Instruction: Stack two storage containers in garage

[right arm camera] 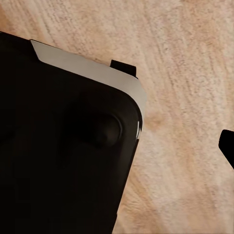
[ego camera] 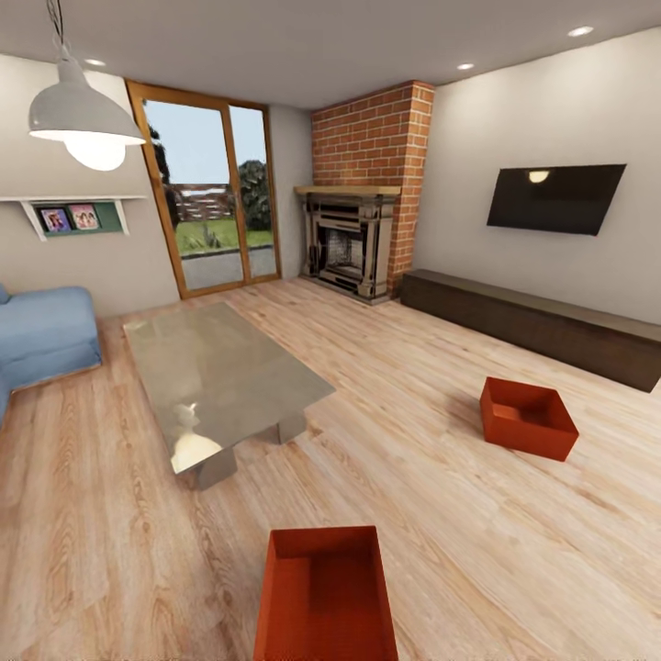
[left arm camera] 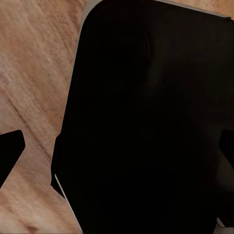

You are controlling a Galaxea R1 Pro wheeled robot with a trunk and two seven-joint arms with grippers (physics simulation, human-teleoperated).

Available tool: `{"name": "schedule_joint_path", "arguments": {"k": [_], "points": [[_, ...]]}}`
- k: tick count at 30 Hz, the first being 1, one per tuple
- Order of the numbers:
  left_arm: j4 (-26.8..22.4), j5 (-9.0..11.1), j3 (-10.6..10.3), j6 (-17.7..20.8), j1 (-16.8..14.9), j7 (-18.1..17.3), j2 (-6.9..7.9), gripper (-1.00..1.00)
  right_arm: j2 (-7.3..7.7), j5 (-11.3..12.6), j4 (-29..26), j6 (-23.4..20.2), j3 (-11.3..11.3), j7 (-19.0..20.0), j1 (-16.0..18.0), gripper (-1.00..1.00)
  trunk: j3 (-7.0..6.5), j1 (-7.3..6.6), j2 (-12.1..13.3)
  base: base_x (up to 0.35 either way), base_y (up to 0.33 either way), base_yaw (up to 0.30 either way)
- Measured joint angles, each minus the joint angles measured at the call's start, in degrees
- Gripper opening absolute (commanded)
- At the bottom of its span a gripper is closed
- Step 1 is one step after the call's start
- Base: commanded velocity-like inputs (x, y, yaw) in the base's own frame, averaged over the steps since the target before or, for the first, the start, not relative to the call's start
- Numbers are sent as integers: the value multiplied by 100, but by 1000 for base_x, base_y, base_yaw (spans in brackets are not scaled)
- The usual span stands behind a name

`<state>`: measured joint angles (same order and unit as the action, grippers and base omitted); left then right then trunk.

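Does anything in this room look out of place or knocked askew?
Two orange-red open boxes sit on the wood floor rather than on furniture: one close in front of the camera, the other toward the long low cabinet under the TV. Both stand upright and look empty. Nothing appears spilled or broken.

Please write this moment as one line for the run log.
room: living room | near container: wood floor, at view's bottom | far container: floor, before TV bench | claws: state unclear | carried: nothing seen
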<state>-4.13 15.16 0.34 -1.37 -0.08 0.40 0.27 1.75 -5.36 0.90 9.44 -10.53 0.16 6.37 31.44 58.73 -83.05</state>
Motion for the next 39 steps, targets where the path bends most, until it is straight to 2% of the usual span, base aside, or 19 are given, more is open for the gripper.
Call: {"name": "schedule_joint_path", "arguments": {"k": [39], "points": [[-8,0,-2,0,0,1,-7,100,7,-4,3,-12,-5,0,0,100,358,0,0,0,-4,0]]}}
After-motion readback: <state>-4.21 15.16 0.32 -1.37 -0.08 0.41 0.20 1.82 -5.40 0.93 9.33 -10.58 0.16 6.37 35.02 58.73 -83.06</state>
